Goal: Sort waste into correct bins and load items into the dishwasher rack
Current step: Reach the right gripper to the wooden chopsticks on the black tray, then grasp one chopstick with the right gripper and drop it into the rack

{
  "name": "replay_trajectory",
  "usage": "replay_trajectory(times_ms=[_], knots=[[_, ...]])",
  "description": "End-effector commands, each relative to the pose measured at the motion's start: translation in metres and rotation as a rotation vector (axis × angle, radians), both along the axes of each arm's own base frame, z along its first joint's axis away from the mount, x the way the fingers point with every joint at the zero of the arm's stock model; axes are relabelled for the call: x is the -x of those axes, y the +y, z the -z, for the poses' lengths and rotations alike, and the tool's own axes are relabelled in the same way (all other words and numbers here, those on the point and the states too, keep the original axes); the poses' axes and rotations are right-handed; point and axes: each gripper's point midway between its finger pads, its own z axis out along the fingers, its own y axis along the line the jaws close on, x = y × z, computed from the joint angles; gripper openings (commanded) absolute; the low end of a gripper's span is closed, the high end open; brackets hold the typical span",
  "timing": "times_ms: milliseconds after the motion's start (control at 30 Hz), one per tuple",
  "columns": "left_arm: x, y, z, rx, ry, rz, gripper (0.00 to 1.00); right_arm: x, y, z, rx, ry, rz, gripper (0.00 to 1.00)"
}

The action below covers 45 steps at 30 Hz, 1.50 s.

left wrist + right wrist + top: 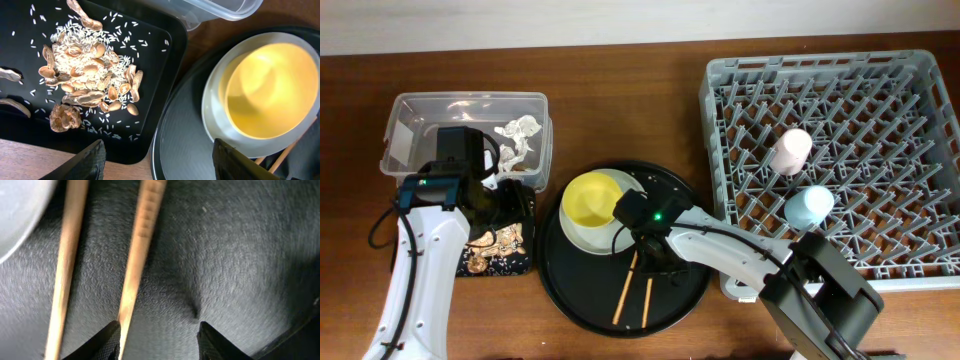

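Wooden table point(620, 90) bearing round black tray point(552, 282). Chopsticks point(136, 265) lying on tray beside plate point(590, 243), long axis crossing right gripper point(157, 336) closing line. Jaws standing wide, empty; nearer stick sitting off-centre, just beside one finger. Right arm being nearer; left gripper point(156, 161) hovering wide open, apart.

**A Round Tray on a Wooden Table**

A brown wooden table point(620, 70) with a fine grain filled nearly the whole overhead view. A pale cream strip of wall point(520, 20) ran along its far edge. A large round black tray point(590, 300) lay flat on the table, near the front and about midway across. Close up from the right wrist, its floor point(225, 255) was dark, matt and finely speckled. From the left wrist, bare wood point(210, 35) showed just beyond its curved edge.
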Motion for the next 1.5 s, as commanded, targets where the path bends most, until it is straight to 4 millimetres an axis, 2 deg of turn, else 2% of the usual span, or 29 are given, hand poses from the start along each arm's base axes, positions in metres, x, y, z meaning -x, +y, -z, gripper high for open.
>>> replay_trajectory(times_ms=[0, 133, 500, 733, 833, 933, 1100, 1200, 1300, 1367, 1467], knots=[[0.000, -0.001, -0.005, 0.009, -0.016, -0.010, 0.68, 0.000, -0.007, 0.005, 0.040, -0.011, 0.050, 0.51], [0.000, -0.001, -0.005, 0.009, -0.016, -0.010, 0.68, 0.001, -0.004, 0.005, 0.026, -0.006, 0.051, 0.56], [0.000, -0.001, -0.005, 0.009, -0.016, -0.010, 0.68, 0.006, -0.003, 0.008, 0.020, 0.021, 0.054, 0.55], [0.000, -0.001, -0.005, 0.009, -0.016, -0.010, 0.68, 0.012, -0.009, 0.017, 0.041, 0.042, 0.080, 0.54], [0.001, -0.001, -0.005, 0.009, -0.012, -0.010, 0.69, 0.013, -0.009, 0.019, 0.046, 0.047, 0.080, 0.43], [0.001, -0.001, -0.005, 0.009, -0.012, -0.010, 0.68, 0.013, -0.009, 0.019, 0.043, 0.052, 0.080, 0.20], [0.000, -0.001, -0.005, 0.009, -0.013, -0.010, 0.68, 0.014, -0.006, 0.019, 0.032, 0.059, 0.080, 0.04], [0.001, -0.001, -0.005, 0.009, -0.012, -0.010, 0.68, 0.013, -0.005, 0.018, 0.028, 0.056, 0.080, 0.04], [0.001, -0.001, -0.005, 0.009, -0.012, -0.010, 0.68, 0.007, -0.007, 0.007, 0.015, 0.040, 0.084, 0.04], [0.000, -0.001, -0.005, 0.009, -0.013, -0.010, 0.68, -0.008, -0.012, -0.014, 0.002, -0.007, 0.081, 0.04], [0.001, -0.001, -0.005, 0.009, -0.012, -0.010, 0.68, -0.037, -0.024, -0.066, -0.055, -0.114, 0.026, 0.04]])
